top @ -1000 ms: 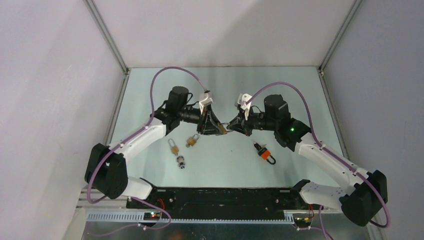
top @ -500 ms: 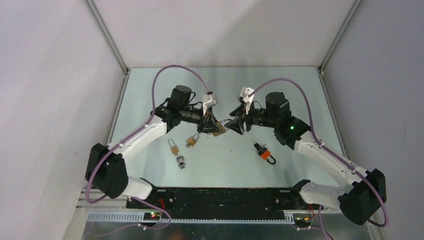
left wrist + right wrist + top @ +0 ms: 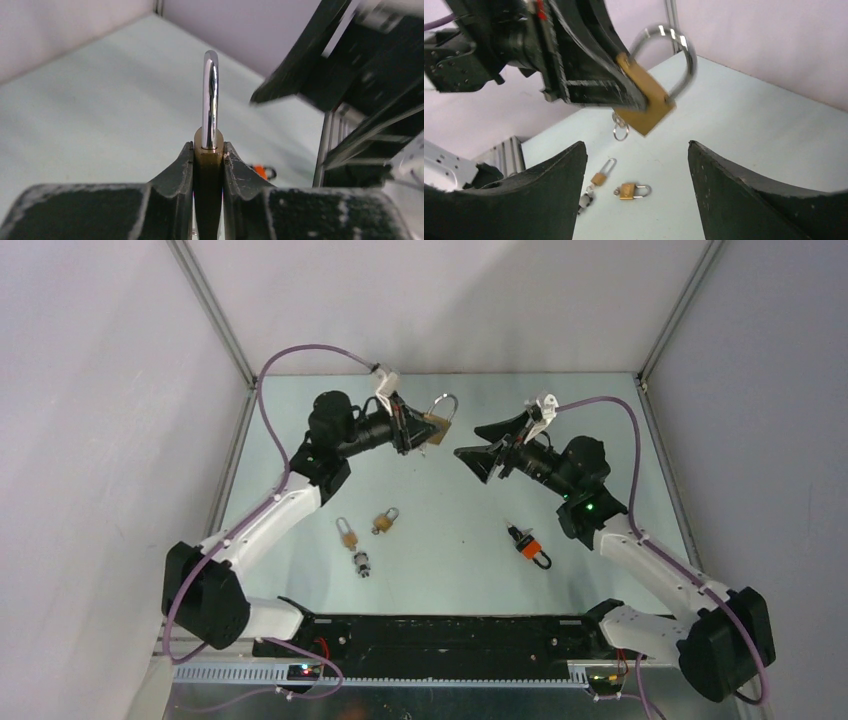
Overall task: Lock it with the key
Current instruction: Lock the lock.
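My left gripper (image 3: 420, 430) is shut on a brass padlock (image 3: 437, 421), held in the air above the far part of the table. From the left wrist, the fingers (image 3: 185, 165) squeeze the brass body (image 3: 208, 165) and the steel shackle (image 3: 210, 100) sticks up. A key ring (image 3: 620, 132) dangles under the padlock (image 3: 646, 100); the key itself is mostly hidden at the lock's underside. My right gripper (image 3: 468, 441) is open, empty and just right of the padlock without touching it. Its two fingers (image 3: 574, 165) stand wide apart around the gap (image 3: 636, 150).
On the table lie two small brass padlocks (image 3: 347, 534) (image 3: 384, 521), a silver piece (image 3: 362, 564) and an orange and black padlock (image 3: 530, 546). White walls with metal corner posts close in the back and sides.
The right gripper opened, rose and moved toward the back of the table. The left arm rose and moved toward the back with the padlock.
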`<state>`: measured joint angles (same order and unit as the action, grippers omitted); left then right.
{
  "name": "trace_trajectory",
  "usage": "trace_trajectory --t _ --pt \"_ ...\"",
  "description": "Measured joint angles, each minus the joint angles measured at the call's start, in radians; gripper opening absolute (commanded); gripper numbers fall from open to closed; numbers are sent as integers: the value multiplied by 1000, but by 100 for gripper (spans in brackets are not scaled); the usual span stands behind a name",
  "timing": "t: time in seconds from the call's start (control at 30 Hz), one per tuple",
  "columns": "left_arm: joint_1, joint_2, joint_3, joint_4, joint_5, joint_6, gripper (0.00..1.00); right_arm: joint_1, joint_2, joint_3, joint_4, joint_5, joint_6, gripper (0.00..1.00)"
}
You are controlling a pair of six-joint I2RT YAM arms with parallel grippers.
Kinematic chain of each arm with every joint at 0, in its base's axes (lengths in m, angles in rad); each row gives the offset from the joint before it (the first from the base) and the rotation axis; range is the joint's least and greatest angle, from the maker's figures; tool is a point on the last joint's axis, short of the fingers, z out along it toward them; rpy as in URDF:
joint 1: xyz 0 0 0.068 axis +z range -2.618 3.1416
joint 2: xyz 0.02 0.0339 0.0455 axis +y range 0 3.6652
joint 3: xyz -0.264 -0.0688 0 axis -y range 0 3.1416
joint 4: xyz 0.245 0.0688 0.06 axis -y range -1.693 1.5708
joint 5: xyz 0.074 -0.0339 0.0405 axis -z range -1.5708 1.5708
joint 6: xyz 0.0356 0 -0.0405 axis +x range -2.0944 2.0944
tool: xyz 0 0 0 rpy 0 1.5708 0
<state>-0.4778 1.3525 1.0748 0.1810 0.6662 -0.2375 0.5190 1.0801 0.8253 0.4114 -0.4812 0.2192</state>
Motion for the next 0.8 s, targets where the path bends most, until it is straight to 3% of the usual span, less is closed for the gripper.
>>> trace_trajectory --t 0.27,0.43,0.63,0.7,0.8 --pt "-5 -34 0 340 -119 -287 0 21 205 -102 459 51 276 73" --pt "-21 -34 0 437 -125 -389 0 45 291 -101 658 39 357 75" --pt "-30 -34 0 496 -105 -451 0 56 322 -53 785 -17 384 75" --pt "-34 -34 0 510 -92 -464 0 61 330 -35 821 -37 391 72" --pt "-43 -30 0 528 -70 -478 0 65 345 -17 854 -58 396 58"
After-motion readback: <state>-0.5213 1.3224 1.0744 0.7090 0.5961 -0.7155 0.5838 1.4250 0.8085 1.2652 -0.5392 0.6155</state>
